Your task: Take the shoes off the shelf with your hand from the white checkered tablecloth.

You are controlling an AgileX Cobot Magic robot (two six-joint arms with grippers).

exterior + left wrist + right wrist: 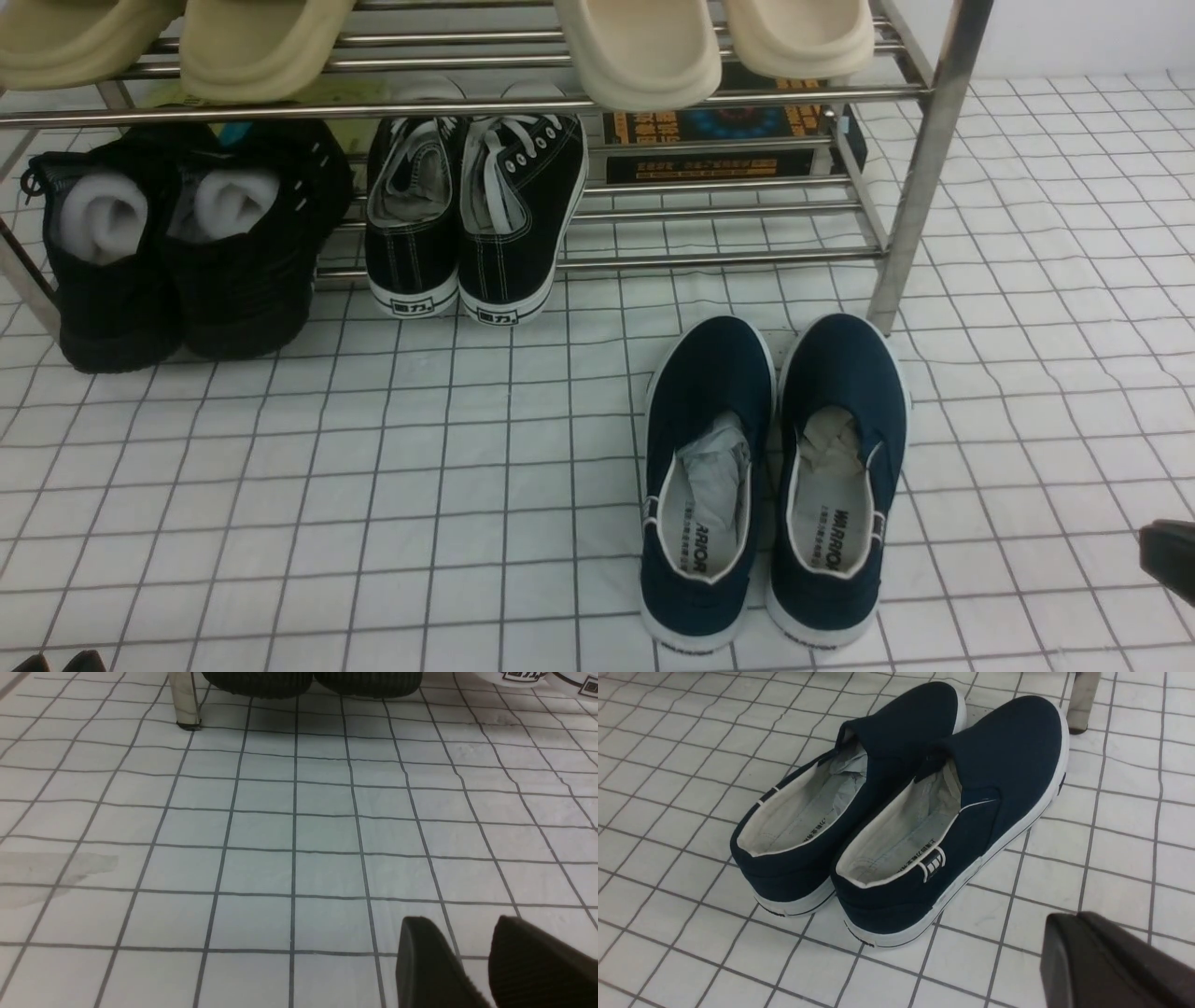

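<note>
The navy shoes [705, 401] stand side by side on the checkered tablecloth [448, 485], near the shelf's [910, 187] right leg; crumpled paper hides part of their insoles. My right tool [1069, 919] is closed, cut off by its wrist picture's border. My left tool [458, 924] is cropped too, fingertips narrowly apart. The clogs [644, 56] are cut off above.

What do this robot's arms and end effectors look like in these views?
Only the ends show. The left end effector has two dark, matte-looking fingers with rounded tips; the right end effector has similar dark fingers, blurred up close. No cables or markings are visible on them. The arms themselves are out of frame.
</note>
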